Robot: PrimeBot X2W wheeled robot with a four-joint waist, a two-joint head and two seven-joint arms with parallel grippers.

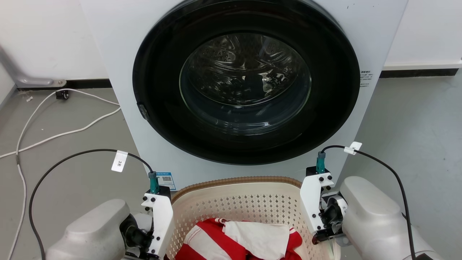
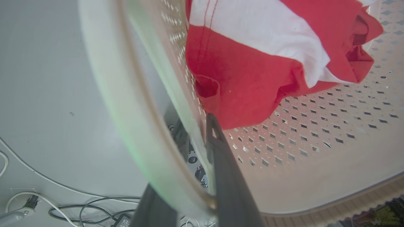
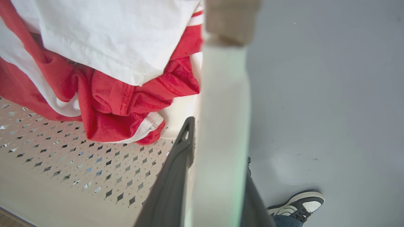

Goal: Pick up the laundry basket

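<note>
Grey floor (image 1: 415, 126), white wall (image 1: 47, 36) behind. Left of the washing machine (image 1: 119, 54), white cables (image 1: 54, 135) trail over the floor. Right in front of the washing machine is the laundry basket (image 1: 238, 202), with red-and-white clothes (image 1: 216, 242) inside. Left gripper (image 2: 192, 148) is pinched onto its left wall, one finger in, one out. Right gripper (image 3: 221, 142), same deal on the right wall. Someone's sneaker (image 3: 303, 203) is on the floor past that wall.

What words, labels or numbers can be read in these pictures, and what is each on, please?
"3米": white tag on the left arm's black cable.
Blue QR-code sticker low on the washing machine: too small to read.
Dark print right of the machine's door: too small to read.
White label on the right arm's cable: unreadable.
</note>
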